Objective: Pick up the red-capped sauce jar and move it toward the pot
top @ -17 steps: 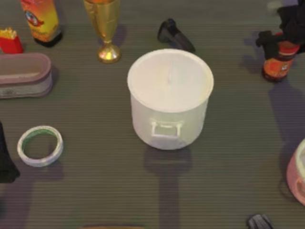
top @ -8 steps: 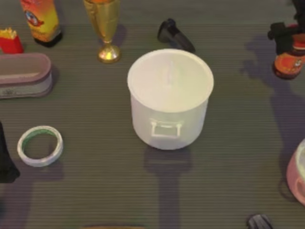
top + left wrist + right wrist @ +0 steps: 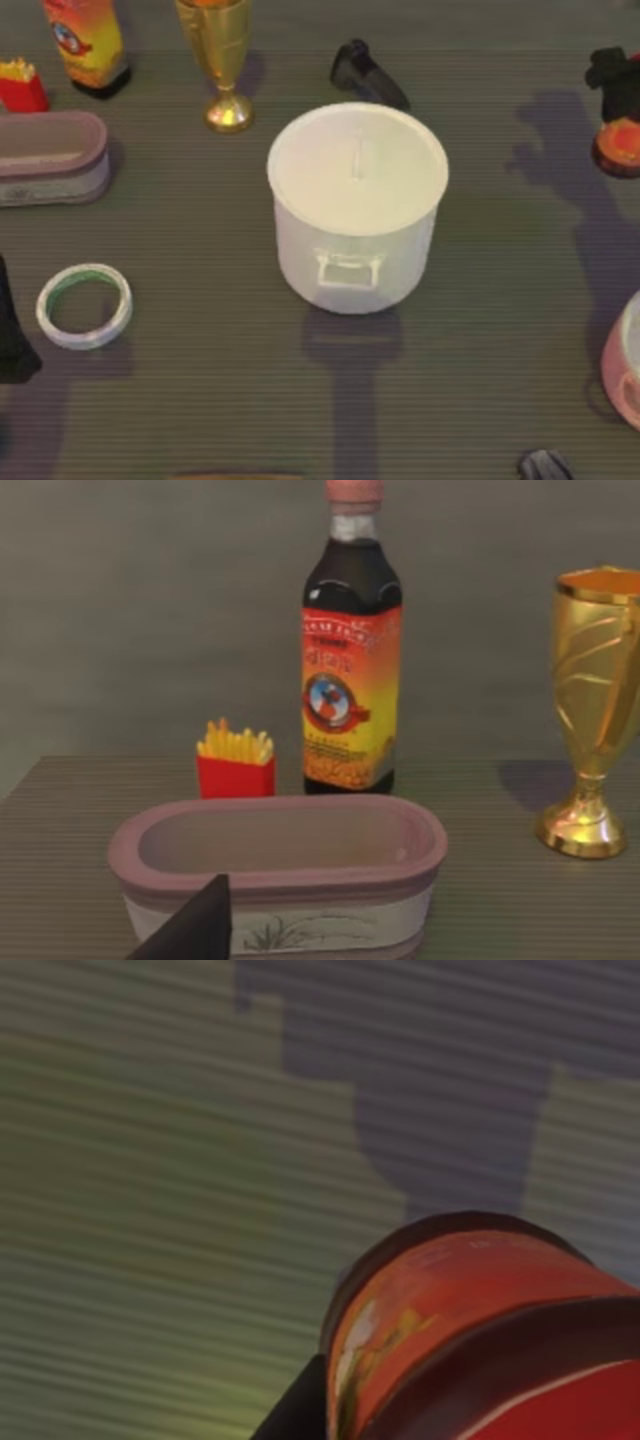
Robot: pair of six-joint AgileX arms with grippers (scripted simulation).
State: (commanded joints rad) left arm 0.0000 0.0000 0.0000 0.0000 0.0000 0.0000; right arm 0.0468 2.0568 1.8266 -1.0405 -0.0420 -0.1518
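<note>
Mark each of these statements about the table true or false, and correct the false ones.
1. The pot has its lid on. True.
2. The red-capped sauce jar stands against the pot. False: it is at the table's far right edge, held in the right end effector, well apart from the pot.
3. The gold goblet stands between the tall sauce bottle and the pot. True.
4. The tape ring lies right of the pot. False: it lies to its left.
5. The left end effector holds the oval tin. False: it holds nothing visible.

Right gripper [image 3: 612, 72] blocky, matte black; left gripper [image 3: 12, 345] a plain black shape, no markings visible
</note>
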